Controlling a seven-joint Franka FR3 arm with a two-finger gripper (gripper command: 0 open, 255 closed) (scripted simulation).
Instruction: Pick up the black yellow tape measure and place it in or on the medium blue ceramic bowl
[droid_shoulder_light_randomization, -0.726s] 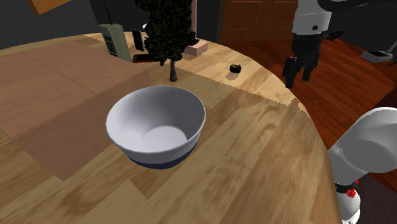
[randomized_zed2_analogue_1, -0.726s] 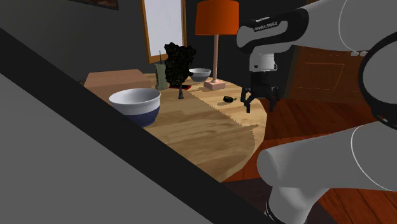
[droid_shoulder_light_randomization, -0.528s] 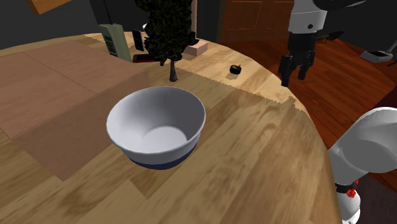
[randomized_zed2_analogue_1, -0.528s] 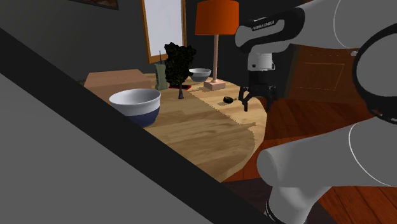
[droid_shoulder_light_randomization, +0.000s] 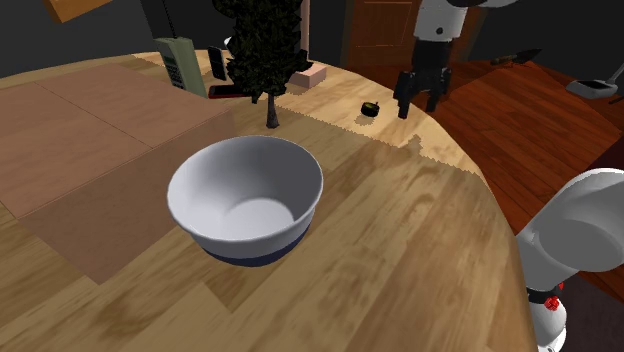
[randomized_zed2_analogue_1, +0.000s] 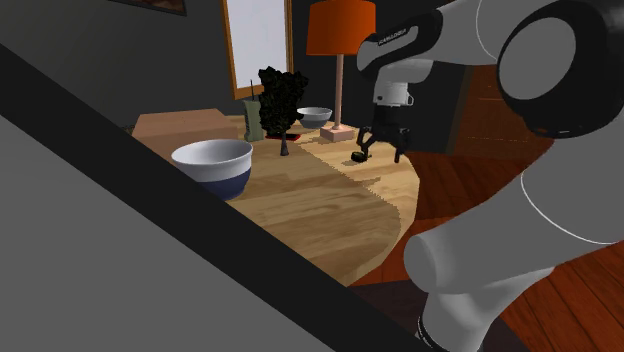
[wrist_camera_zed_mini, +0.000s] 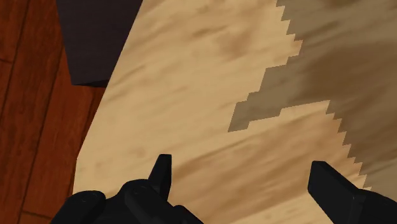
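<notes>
The white arm stretches over the far edge of the round wooden table (droid_shoulder_light_randomization: 400, 260), its gripper (droid_shoulder_light_randomization: 418, 103) (randomized_zed2_analogue_1: 383, 153) (wrist_camera_zed_mini: 245, 181) pointing down with the fingers spread wide around nothing. The small black tape measure (droid_shoulder_light_randomization: 370, 108) (randomized_zed2_analogue_1: 357, 157) lies on the tabletop just beside the gripper, to the shoulder view's left, outside the jaws. The blue-based white bowl (droid_shoulder_light_randomization: 240, 240) (randomized_zed2_analogue_1: 215, 165) sits well apart.

End effector (randomized_zed2_analogue_1: 384, 151) hangs over worktop (randomized_zed2_analogue_1: 320, 205) far edge, fingers spread apart, nothing between them. Small black tape measure (randomized_zed2_analogue_1: 358, 157) lies on worktop just beside it, toward second exterior view's left. Bowl (randomized_zed2_analogue_1: 213, 165), white with dark blue base, well apart. Orange-shaded lamp (randomized_zed2_analogue_1: 340, 60) behind.
</notes>
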